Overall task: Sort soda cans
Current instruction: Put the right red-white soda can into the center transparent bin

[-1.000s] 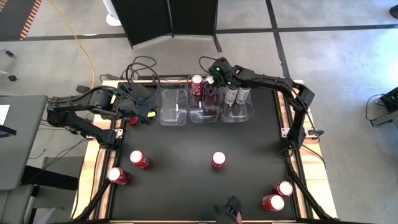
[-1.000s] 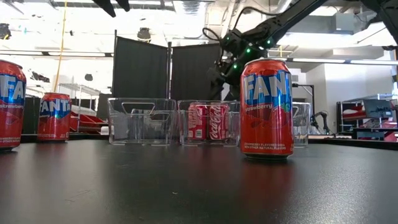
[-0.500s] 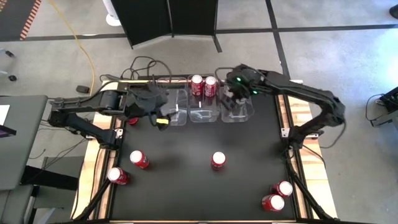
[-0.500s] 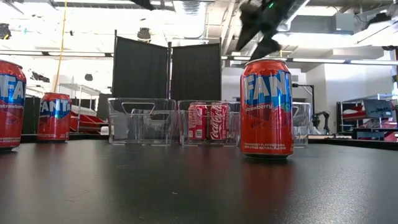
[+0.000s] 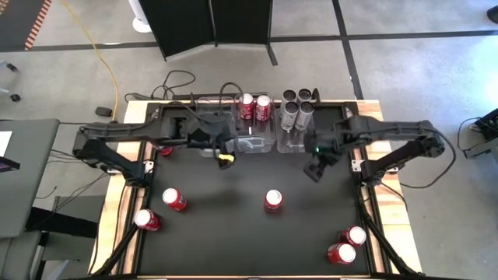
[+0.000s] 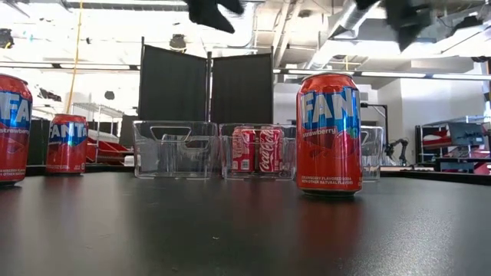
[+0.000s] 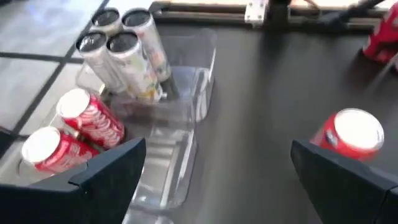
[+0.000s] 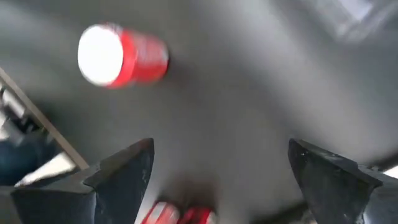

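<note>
Soda cans (image 5: 273, 200) number twelve in the high view — eight red, four silver-grey. Two red ones (image 5: 255, 107) stand side by side at the far end of the middle bin (image 5: 254, 143), and the four silver-grey cans (image 5: 295, 109) cluster at the far end of the right bin (image 5: 296, 141); the left bin (image 5: 208, 132), largely covered by the left arm, shows no can. That makes three clear bins in a row along the table's far edge. On the black table (image 5: 233, 233) itself, one red can stands near the middle, two (image 5: 161, 208) near the front-left corner, two (image 5: 348, 244) near the front-right corner, and one (image 5: 166, 150) peeks out by the left edge under the left arm.

The left gripper (image 5: 226, 157) hangs over the table just in front of the left and middle bins, its fingers (image 7: 109, 171) spread wide and holding nothing; the middle can lies ahead of it toward the front edge, well apart. The right gripper (image 5: 313, 168) hangs in front of the right bin, near the right edge, fingers (image 8: 121, 171) likewise apart and empty — the middle can sits to its front-left, the front-right pair farther toward the corner.

In the low view the middle can (image 6: 329, 134) stands upright, with two more red cans (image 6: 67, 144) at the left.
</note>
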